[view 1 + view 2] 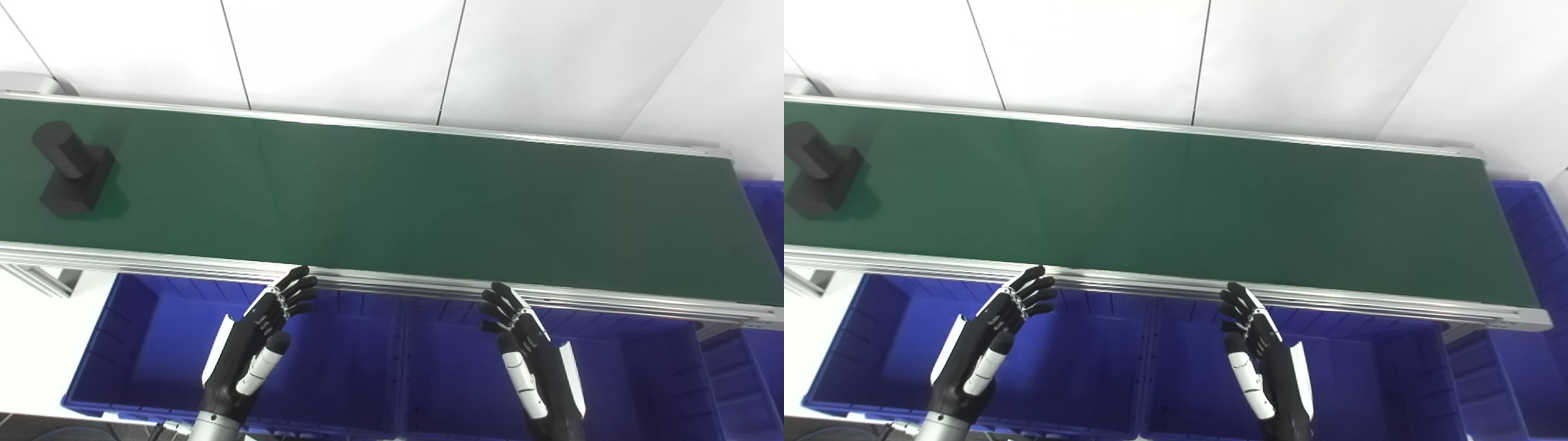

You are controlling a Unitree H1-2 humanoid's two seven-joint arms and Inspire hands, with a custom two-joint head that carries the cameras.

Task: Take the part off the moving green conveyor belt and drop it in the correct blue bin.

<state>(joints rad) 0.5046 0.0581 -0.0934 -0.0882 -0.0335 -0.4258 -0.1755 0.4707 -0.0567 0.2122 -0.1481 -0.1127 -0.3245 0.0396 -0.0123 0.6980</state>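
A black part [70,174], a short cylinder standing on a square block, rides at the far left of the green conveyor belt [392,196]. My left hand [260,343] hovers open over the left blue bin [153,343], just below the belt's near rail and well right of the part. My right hand [530,355] is open too, held over the middle blue bin [453,367]. Neither hand holds anything. The part also shows at the left edge of the right eye view [817,177].
An aluminium rail [429,288] runs along the belt's near side above the bins. Another blue bin [765,208] stands beyond the belt's right end, and it runs on at lower right. White wall panels rise behind the belt.
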